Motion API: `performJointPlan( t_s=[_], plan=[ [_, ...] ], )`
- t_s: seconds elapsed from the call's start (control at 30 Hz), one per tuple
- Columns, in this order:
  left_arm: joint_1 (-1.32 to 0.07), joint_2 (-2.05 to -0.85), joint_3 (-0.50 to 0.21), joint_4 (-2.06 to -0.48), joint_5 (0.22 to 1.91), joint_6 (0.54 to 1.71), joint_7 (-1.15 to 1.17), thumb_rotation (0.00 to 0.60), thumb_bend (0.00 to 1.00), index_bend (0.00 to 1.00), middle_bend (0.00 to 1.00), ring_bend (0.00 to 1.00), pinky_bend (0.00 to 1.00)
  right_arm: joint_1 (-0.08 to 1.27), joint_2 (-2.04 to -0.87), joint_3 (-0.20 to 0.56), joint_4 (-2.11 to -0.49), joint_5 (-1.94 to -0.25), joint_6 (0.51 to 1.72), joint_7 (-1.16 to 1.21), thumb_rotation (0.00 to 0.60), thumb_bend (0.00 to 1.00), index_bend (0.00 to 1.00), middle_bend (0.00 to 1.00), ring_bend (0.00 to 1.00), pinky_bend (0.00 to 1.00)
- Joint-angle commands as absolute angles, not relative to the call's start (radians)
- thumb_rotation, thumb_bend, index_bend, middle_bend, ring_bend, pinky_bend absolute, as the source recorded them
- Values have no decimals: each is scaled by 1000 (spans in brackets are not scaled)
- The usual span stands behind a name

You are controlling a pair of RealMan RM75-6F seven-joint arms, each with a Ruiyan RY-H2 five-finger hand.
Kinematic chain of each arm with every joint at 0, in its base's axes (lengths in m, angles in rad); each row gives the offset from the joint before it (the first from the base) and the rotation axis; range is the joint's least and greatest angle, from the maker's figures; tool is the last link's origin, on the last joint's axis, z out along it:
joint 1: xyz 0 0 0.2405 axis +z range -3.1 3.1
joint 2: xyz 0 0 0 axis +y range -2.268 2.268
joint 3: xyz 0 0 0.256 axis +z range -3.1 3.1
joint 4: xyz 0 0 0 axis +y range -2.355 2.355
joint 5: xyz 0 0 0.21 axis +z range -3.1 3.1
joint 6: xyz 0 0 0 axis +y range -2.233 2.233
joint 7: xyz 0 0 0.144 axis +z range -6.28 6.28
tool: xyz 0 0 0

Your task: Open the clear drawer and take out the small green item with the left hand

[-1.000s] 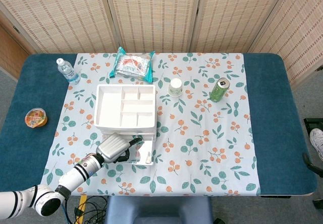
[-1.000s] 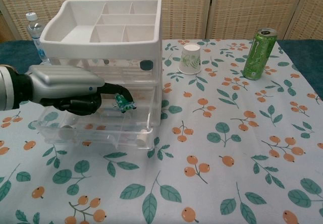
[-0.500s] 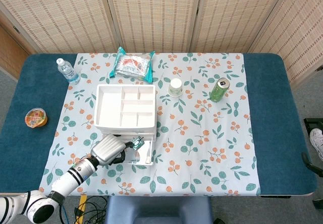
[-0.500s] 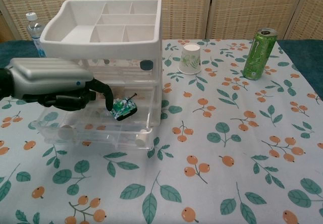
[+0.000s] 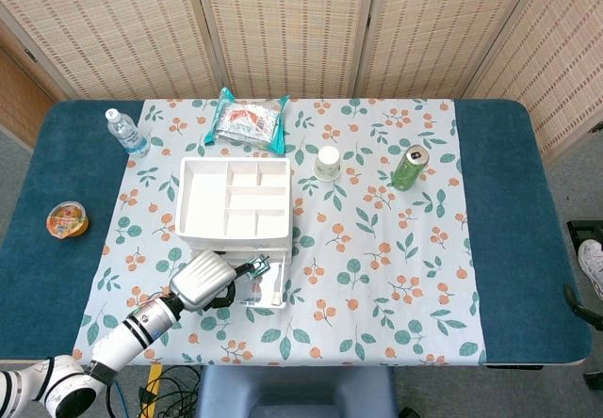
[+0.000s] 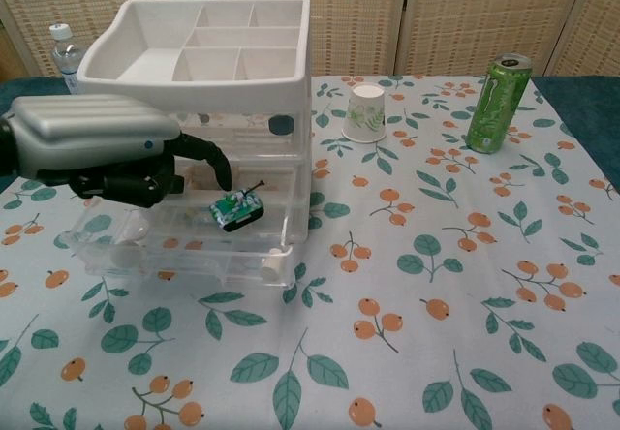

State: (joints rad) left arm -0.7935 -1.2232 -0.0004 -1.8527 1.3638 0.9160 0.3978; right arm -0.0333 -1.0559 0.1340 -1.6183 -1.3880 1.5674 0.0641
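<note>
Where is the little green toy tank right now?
In the chest view, the green toy tank lies inside the pulled-out clear drawer, just right of the left hand, whose fingers are off it.

A floral tablecloth (image 5: 377, 277) covers the middle of the blue table (image 5: 509, 201). Near the far edge lies a snack packet (image 5: 249, 121) in a teal wrapper. A water bottle (image 5: 123, 131) stands at the far left corner of the cloth, on its edge. A paper cup (image 5: 327, 163) with a leaf print stands upside down near the centre of the table, and a green can (image 5: 409, 168) stands upright to its right, well apart. A small orange-lidded cup (image 5: 68, 219) sits on the bare blue surface near the left edge.
</note>
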Motion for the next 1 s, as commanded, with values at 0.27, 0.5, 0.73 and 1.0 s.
performJointPlan(
  t_s=[0.27,0.5,0.73,1.0],
  plan=[
    [-805,-1257,-6,-1804,1403,878,324,229,921,190,909,951,1000,-34,-1059,134,-1615,-1387,1567,68,600,339,0,0,25,57],
    [-815,-1287,-9,-1761,1392,851,327,237,914,179,905,949,1000,-35,-1060,134,-1611,-1386,1566,73,600,339,0,0,25,57],
    [-817,-1289,-10,-1750,1354,840,379,241,914,200,905,949,1000,-35,-1061,135,-1607,-1387,1567,79,600,339,0,0,25,57],
    [-805,-1248,7,-1803,1315,846,448,243,914,251,904,949,1000,-33,-1061,136,-1607,-1389,1566,78,600,339,0,0,25,57]
  ],
)
